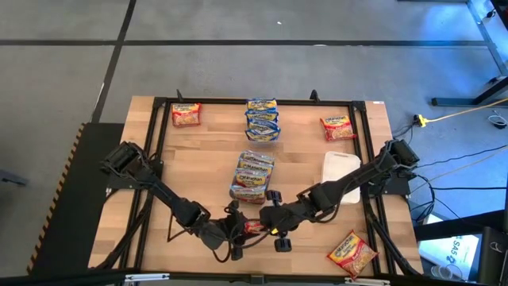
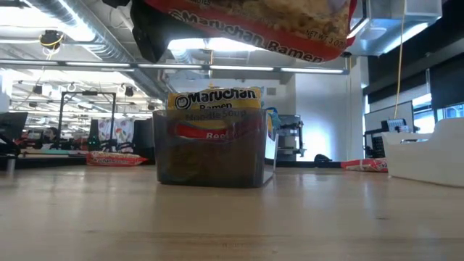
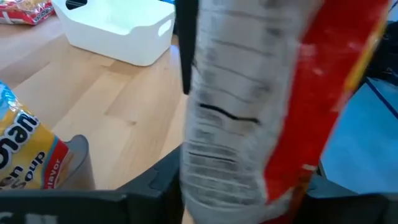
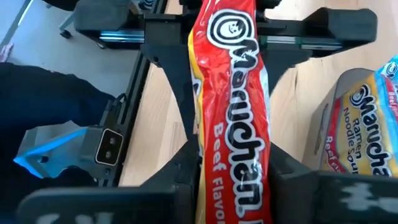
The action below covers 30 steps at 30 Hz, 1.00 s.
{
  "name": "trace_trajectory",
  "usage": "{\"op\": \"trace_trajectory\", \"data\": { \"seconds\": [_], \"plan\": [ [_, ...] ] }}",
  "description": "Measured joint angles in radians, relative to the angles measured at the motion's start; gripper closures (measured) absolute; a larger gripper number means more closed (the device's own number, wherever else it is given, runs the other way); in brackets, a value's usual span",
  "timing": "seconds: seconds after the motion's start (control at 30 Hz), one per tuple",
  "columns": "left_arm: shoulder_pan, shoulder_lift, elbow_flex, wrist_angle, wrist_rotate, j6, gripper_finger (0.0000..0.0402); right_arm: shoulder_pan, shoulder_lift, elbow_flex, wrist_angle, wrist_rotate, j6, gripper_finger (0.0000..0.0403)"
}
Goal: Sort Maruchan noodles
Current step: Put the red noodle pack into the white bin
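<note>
A red-orange Maruchan Beef Flavor packet (image 1: 255, 227) hangs in the air near the table's near edge, between my two grippers. My left gripper (image 1: 238, 229) comes at it from the left and my right gripper (image 1: 272, 220) from the right; the right is closing on it as the left opens. In the low view the packet (image 2: 246, 22) floats above the table. A clear tub (image 1: 252, 176) at mid-table holds yellow packets standing on edge. Blue-accented packets (image 1: 262, 119) lie stacked near the far edge. Single red-orange packets lie far left (image 1: 186, 114), far right (image 1: 337, 127) and near right (image 1: 353, 253). My left gripper is releasing the packet between its two fingers (image 3: 158, 186), which lie across its printed back (image 3: 230, 155), coming level from the table's left. The packet is lifted clear, standing on edge. My right gripper pinches the same packet's other end (image 4: 233, 180) between its fingers (image 4: 295, 180), slanting down from the right, label side toward its camera.
A white bin (image 1: 341, 176) sits right of the tub, under my right arm. A black frame (image 1: 159, 127) borders the table. Bare wood lies between the tub and the far-left packet.
</note>
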Motion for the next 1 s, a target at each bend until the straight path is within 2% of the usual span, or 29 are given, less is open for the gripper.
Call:
{"op": "trace_trajectory", "data": {
  "seconds": [0.13,0.23,0.4,0.57,0.73,1.0],
  "plan": [
    [0.002,-0.011,0.000,-0.004,0.031,0.003,0.0216,0.001,-0.016,-0.001,-0.023,0.017,-0.022,0.0334],
    [-0.002,-0.039,0.001,-0.015,0.053,0.002,0.0212,0.010,-0.069,-0.001,-0.055,0.020,-0.020,0.0330],
    [-0.030,-0.084,0.001,-0.060,0.073,0.000,0.0213,0.041,-0.196,0.000,-0.278,0.110,0.032,0.0325],
    [-0.057,-0.084,0.002,-0.068,0.050,0.016,0.0213,0.075,-0.337,-0.014,-0.513,0.200,0.138,0.0329],
    [-0.059,-0.073,0.001,-0.077,0.059,0.002,0.0213,0.085,-0.508,-0.132,-0.664,0.255,0.244,0.0324],
    [-0.057,-0.075,0.002,-0.071,0.062,-0.017,0.0212,0.085,-0.853,-0.440,-0.689,0.268,0.268,0.0324]
  ]
}}
